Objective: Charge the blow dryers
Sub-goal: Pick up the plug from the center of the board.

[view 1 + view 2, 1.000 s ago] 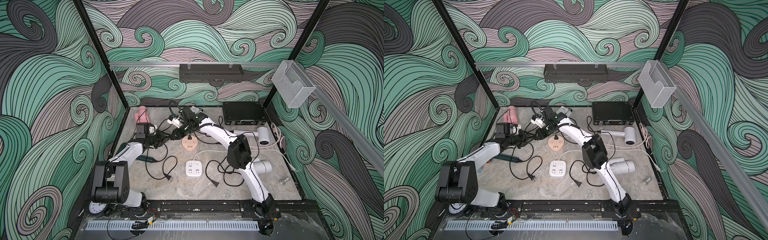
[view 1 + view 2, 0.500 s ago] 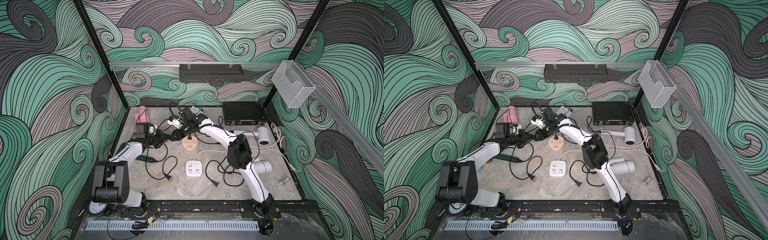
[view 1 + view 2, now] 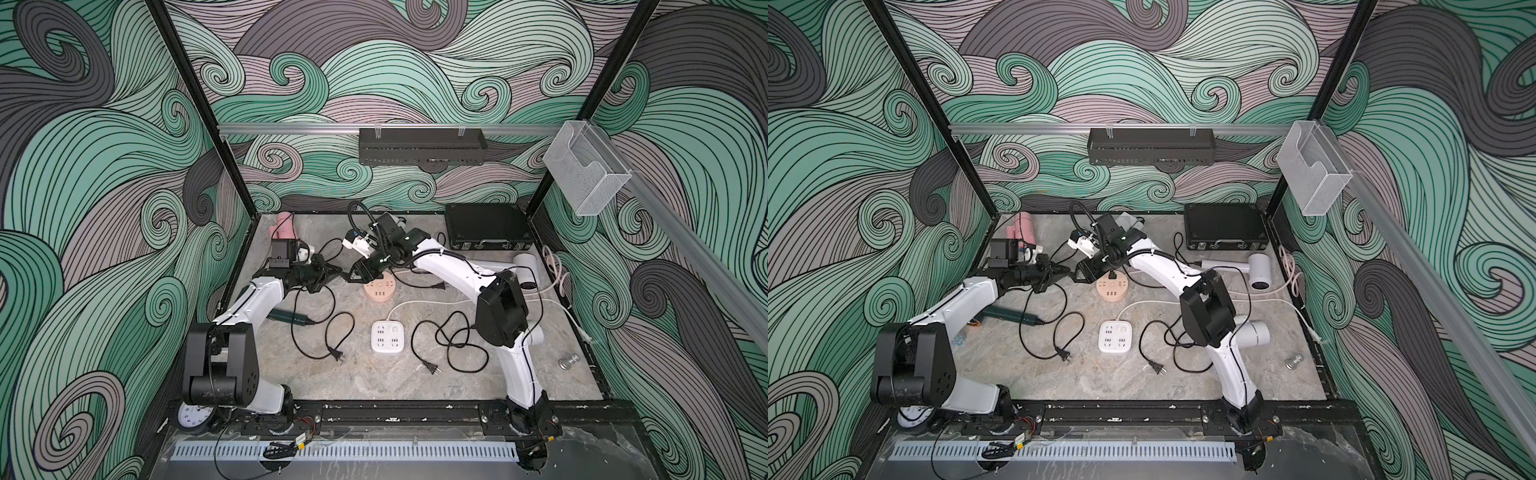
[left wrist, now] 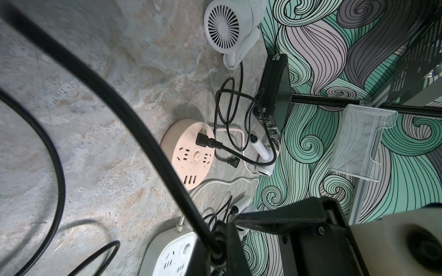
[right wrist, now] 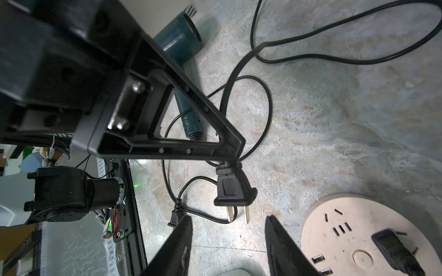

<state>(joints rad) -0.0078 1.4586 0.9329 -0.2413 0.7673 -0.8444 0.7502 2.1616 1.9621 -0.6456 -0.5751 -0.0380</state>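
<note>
My left gripper (image 3: pixel 337 274) (image 4: pixel 222 239) is shut on a black cord just behind its two-prong plug (image 5: pixel 233 188), which hangs above the floor. My right gripper (image 3: pixel 354 276) (image 5: pixel 229 241) faces it, open, with the prongs just off its fingertips. Below lies the round peach hub (image 3: pixel 379 291) (image 4: pixel 189 155) with one plug (image 4: pixel 204 139) in it. The blow dryers lie around. The pink one (image 3: pixel 284 224) is at the back left and the dark green one (image 3: pixel 291 318) (image 5: pixel 181 47) under my left arm. White ones (image 3: pixel 525 266) (image 3: pixel 536 332) (image 4: pixel 229 26) are elsewhere.
The square white socket block (image 3: pixel 387 336) sits mid-floor, with loose cords and plugs (image 3: pixel 337 355) (image 3: pixel 432 368) on both sides of it. A black case (image 3: pixel 486 230) stands at the back right. A small metal piece (image 3: pixel 567 362) lies by the right wall.
My left gripper has closed on the cord behind the plug. My right gripper's jaws have spread apart and let go of the plug. Both arms have barely shifted.
</note>
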